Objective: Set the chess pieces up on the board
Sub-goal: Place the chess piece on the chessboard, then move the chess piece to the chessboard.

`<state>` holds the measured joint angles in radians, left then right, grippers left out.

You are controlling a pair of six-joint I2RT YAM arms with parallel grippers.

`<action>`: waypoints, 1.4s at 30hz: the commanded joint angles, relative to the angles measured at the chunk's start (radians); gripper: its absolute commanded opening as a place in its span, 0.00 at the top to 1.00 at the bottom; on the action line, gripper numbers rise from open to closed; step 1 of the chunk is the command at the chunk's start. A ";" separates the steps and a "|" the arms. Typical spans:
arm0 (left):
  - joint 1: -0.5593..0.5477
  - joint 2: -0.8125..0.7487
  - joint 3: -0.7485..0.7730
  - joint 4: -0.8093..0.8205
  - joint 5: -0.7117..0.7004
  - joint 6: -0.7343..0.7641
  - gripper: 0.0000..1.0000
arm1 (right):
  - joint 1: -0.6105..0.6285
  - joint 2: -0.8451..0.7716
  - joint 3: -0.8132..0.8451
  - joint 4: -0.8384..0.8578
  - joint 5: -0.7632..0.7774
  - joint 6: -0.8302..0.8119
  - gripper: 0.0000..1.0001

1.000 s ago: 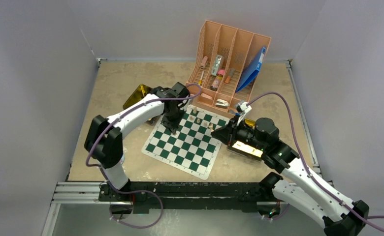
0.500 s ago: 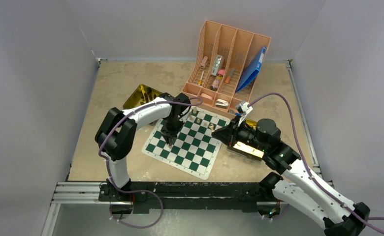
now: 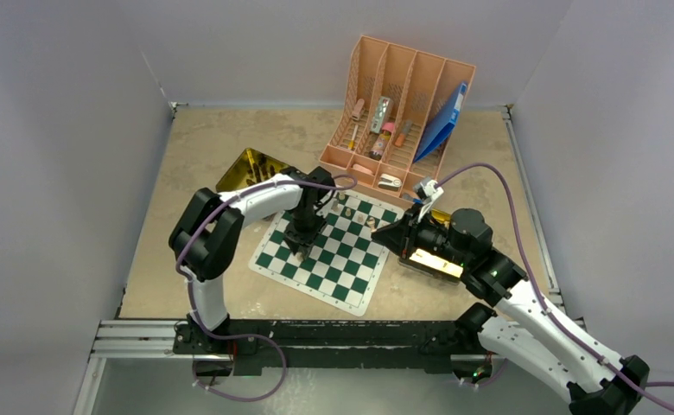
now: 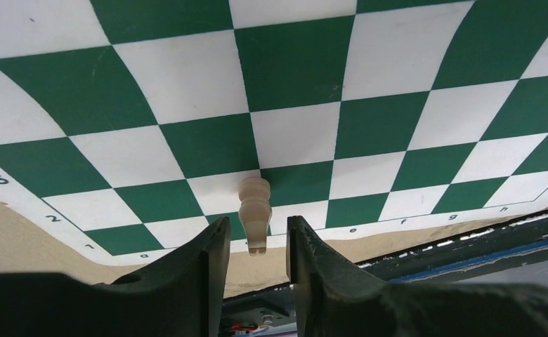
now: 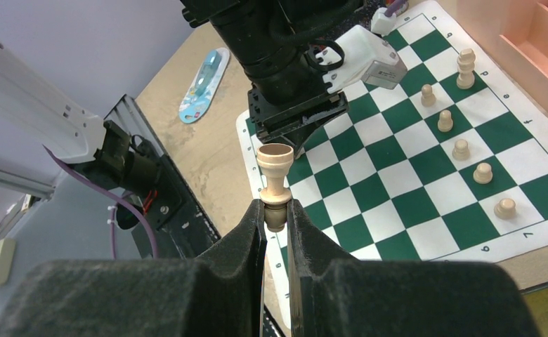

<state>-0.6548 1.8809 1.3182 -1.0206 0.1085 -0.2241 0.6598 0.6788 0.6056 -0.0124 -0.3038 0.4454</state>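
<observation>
1. The left gripper has just let go. A second ago its fingers were pressed shut, and now a clear gap shows on each side of the pale bishop between them, so it grips nothing
2. In that same second the arm moved from the far-left part of the board toward the arms' bases. The bishop now stands upright on the board, close to the lettered edge and a little in from the left corner. I cannot tell which square it is on
3. This placement is not finished yet. The bishop's top still sits between the fingertips, so the retreat should probably be a straight lift, because a sideways drift could knock it over
4. The right gripper has not moved. It is clamped on the head end of a pale piece, held base outward in the air at the board's right edge, apparently waiting its turn
5. A short row of pale pieces stands along the far side. Most squares are bare and no dark pieces show on the board, so the setup seems to be at an early stage
</observation>
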 commanded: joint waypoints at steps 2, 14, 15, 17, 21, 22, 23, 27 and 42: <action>0.006 -0.054 -0.047 0.031 0.017 0.002 0.65 | -0.002 0.001 0.028 0.036 0.010 -0.007 1.00; 0.006 -0.147 -0.018 0.052 -0.012 -0.036 0.87 | -0.002 -0.008 0.024 0.038 0.011 -0.004 1.00; 0.006 -0.159 -0.007 0.055 -0.019 -0.032 0.88 | -0.002 -0.008 0.020 0.042 0.011 -0.002 1.00; 0.006 -0.172 0.015 0.065 -0.033 -0.020 0.89 | -0.002 -0.004 0.013 0.059 0.009 -0.001 1.00; 0.030 -0.133 0.092 0.051 -0.066 0.008 0.89 | -0.002 0.013 0.028 0.050 0.004 -0.013 1.00; 0.041 -0.113 0.118 0.048 -0.055 0.016 0.89 | -0.002 0.015 0.033 0.046 0.009 -0.017 1.00; 0.050 -0.089 0.145 0.038 -0.043 0.022 0.89 | -0.002 0.011 0.035 0.044 0.024 -0.016 1.00; 0.070 -0.008 0.243 0.027 -0.026 0.054 0.89 | -0.002 0.005 0.027 0.057 0.015 0.000 1.00; 0.120 0.232 0.546 0.032 -0.106 0.114 0.88 | -0.002 -0.039 0.038 0.027 0.047 0.031 1.00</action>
<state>-0.5411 2.0838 1.7924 -1.0016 0.0219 -0.1463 0.6598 0.6590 0.6056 -0.0109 -0.2733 0.4610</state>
